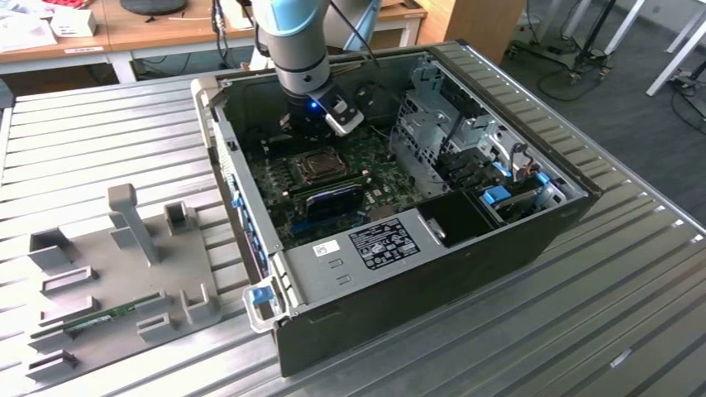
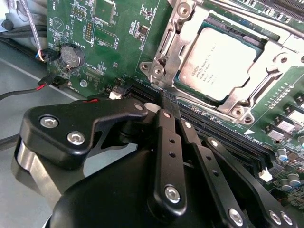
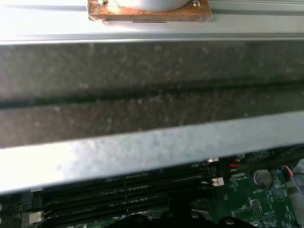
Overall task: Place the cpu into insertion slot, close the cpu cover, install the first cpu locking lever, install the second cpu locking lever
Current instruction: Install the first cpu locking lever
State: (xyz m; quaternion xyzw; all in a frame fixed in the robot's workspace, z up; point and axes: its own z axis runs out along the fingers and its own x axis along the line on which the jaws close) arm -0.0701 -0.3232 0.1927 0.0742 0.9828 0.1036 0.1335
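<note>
The cpu (image 2: 223, 61), with its silvery-tan face up, lies in the insertion slot (image 1: 323, 165) on the green board inside the open computer case. The cpu cover (image 2: 183, 45), a silvery frame, lies flat around the chip. My gripper (image 2: 164, 102) is shut with nothing between its fingers. Its tips sit just off the socket's corner, at the end of the black memory slots (image 2: 228, 133). In the exterior view the gripper (image 1: 309, 134) hangs low inside the case, just behind the socket.
The case wall (image 3: 142, 95) stands close beside the gripper. A coin battery (image 2: 71, 54) and red and black cables (image 2: 28, 90) lie nearby. A metal drive cage (image 1: 441, 124) fills the case's right side. A grey fixture plate (image 1: 121, 273) lies on the table at the exterior view's left.
</note>
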